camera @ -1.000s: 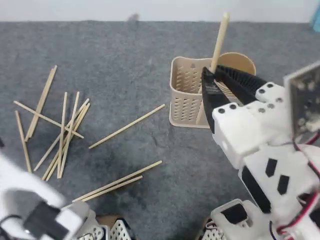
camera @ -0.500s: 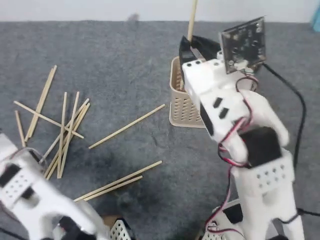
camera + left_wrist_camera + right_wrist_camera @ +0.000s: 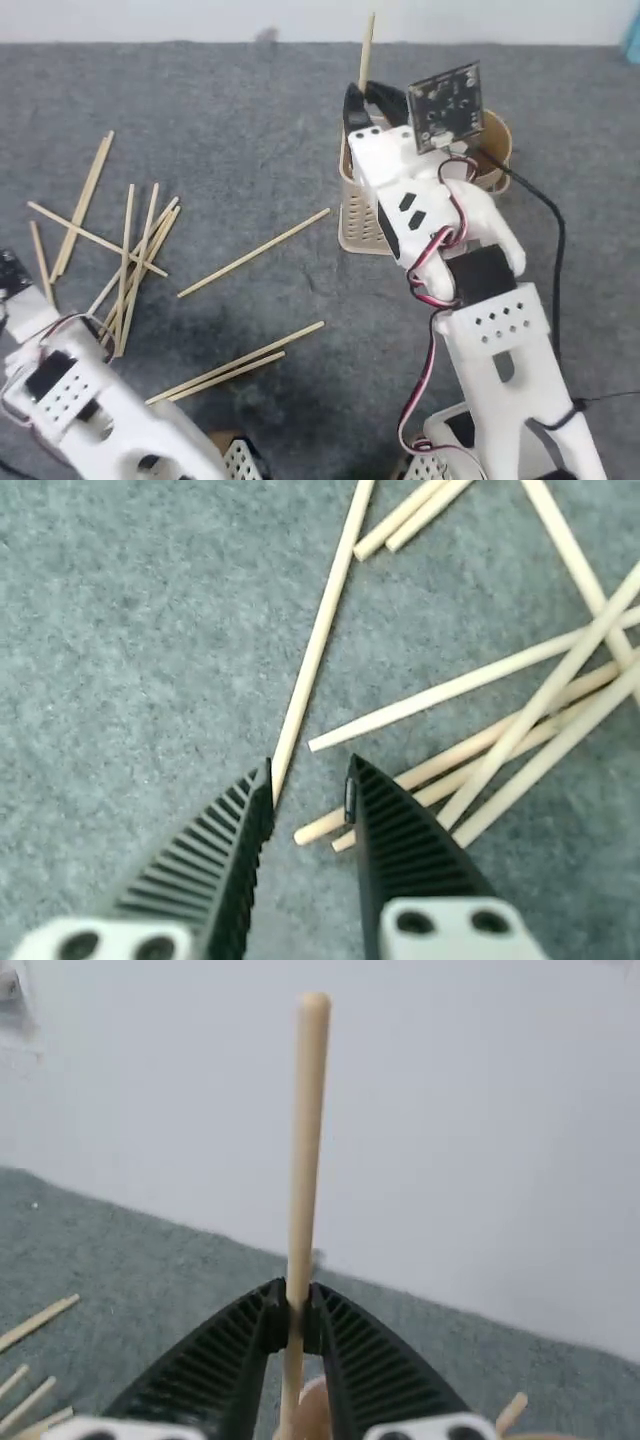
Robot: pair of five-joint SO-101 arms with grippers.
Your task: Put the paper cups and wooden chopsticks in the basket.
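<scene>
Fingers of the right gripper [image 3: 294, 1318] are pinched tight on a wooden chopstick [image 3: 305, 1140], gripping it near the middle of the shaft so about half its length stands upright above them. From the high view I see that gripper [image 3: 360, 98] held over the far-left corner of the basket [image 3: 362, 215], with the held chopstick [image 3: 368, 45] pointing up past the back edge of the counter [image 3: 250, 120]. A paper cup [image 3: 497, 140] shows at the basket's far right, partly behind the arm's camera board; I cannot tell whether it sits inside the basket or just beside it. The right arm stretches forward from its base at the near edge, wrist raised over the basket.

One loose chopstick [image 3: 254, 252] lies slantwise left of the basket, a pair [image 3: 235, 363] lies nearer to me, and a crossed pile [image 3: 130, 260] lies well to the left. The left gripper [image 3: 308, 780] hangs low over that pile, fingers spread a little, with two stick ends [image 3: 322, 830] lying between the tips and a long stick [image 3: 320, 630] running off from one tip.
</scene>
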